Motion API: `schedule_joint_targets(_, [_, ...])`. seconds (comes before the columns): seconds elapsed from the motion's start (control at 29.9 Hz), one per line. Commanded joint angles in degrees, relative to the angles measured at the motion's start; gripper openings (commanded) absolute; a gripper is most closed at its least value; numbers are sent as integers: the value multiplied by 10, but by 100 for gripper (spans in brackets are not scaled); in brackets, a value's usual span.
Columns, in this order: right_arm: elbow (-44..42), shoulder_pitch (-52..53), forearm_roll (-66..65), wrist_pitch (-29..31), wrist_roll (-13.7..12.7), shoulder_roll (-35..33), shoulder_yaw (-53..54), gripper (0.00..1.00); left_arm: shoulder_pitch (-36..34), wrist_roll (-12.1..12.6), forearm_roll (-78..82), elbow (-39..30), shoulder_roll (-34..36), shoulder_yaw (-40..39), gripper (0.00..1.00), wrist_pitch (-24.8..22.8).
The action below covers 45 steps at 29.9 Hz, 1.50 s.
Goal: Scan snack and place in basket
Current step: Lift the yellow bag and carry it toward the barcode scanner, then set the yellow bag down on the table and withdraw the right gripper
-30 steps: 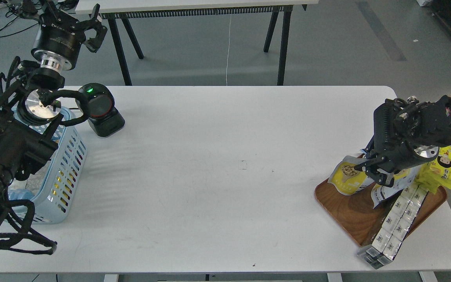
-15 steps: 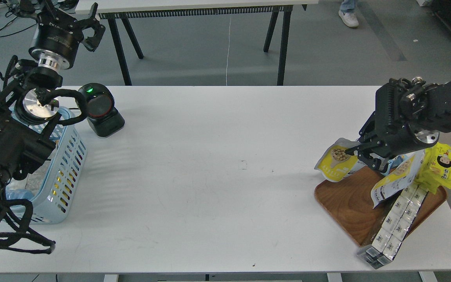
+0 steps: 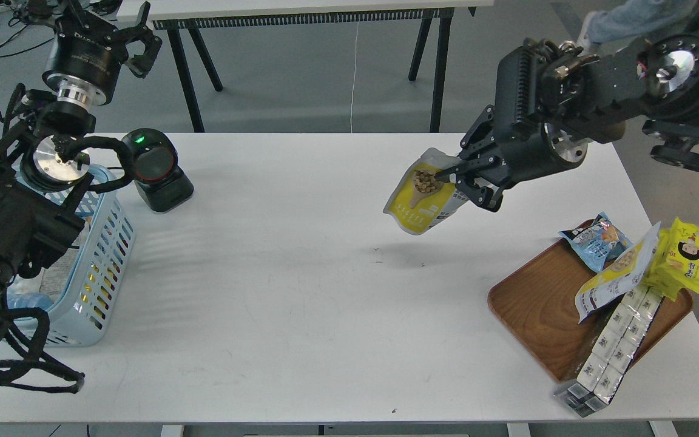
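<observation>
The snack [image 3: 420,197], a flat yellow foil pouch picturing round brown pieces, hangs above the white table right of centre. My right gripper [image 3: 468,182] is shut on its upper right edge and holds it in the air. The light-blue slotted basket [image 3: 104,243] stands at the table's left edge, partly hidden by my left arm. My left gripper [image 3: 137,39] is raised high above the table's far left corner, beyond the basket, with its fingers spread open and empty.
A black scanner [image 3: 155,170] with a green light stands next to the basket. A brown wooden tray [image 3: 537,315] at the right holds a blue packet [image 3: 598,240], a longer yellow-and-white pouch [image 3: 616,273], a yellow bag [image 3: 683,258] and silver boxes [image 3: 610,346].
My right gripper has lifted the snack off the tray and carried it up and to the left, over the table. The left arm has barely moved.
</observation>
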Motion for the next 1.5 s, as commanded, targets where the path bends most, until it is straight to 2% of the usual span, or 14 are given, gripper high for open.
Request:
schedule_joint_targets(0.0, [-24, -19, 4, 12, 0, 55, 35, 0, 0, 0, 0, 0, 0, 0, 100, 0])
schedule_joint_targets(0.27, [-111, -36, 14, 12, 0, 182, 41, 0, 1, 1, 0, 0, 0, 0, 100, 0])
schedule_joint_targets(0.63, [-180, -70, 12, 12, 0, 282, 43, 0, 0, 0, 0, 0, 1, 0, 100, 0])
schedule_joint_targets(1.47, [-192, -100, 1, 15, 0, 301, 23, 5, 1, -3, 0, 0, 1, -2, 100, 0])
